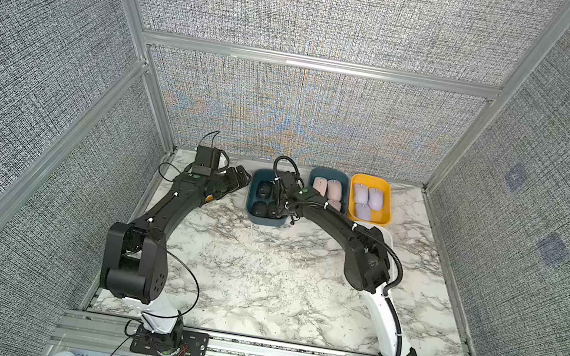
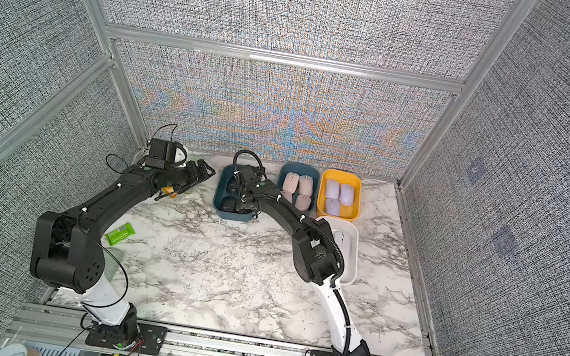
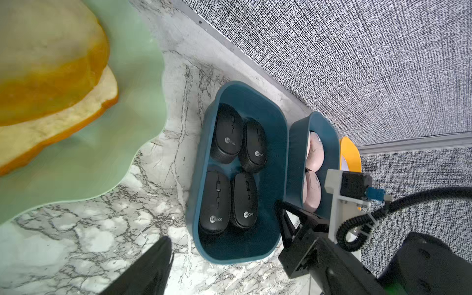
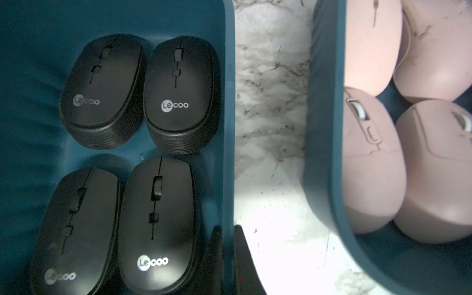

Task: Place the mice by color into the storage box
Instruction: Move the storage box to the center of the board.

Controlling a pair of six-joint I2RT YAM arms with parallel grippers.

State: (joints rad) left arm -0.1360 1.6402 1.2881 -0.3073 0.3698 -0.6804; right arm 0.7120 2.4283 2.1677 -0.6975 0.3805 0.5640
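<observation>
Several black mice (image 4: 176, 94) lie in a dark teal storage box (image 1: 263, 221). My right gripper (image 4: 228, 255) is shut on that box's right wall, one finger inside and one outside; in a top view the right gripper (image 1: 280, 207) reaches down over the box's near right side. Pale pink mice (image 1: 332, 189) fill a second teal box (image 1: 330, 173). Three lilac mice (image 1: 365, 199) sit in a yellow box (image 1: 388, 207). A white mouse (image 2: 339, 238) lies in a white box (image 2: 351, 259), partly under the right arm. My left gripper (image 1: 240, 179) hangs open and empty, left of the black-mice box.
A bread loaf (image 3: 51, 76) rests on a pale green plate (image 3: 132, 132) at the back left, under the left wrist. A green wrapped bar (image 2: 119, 234) lies on the marble table beside the left arm. Grey fabric walls close in the back and sides.
</observation>
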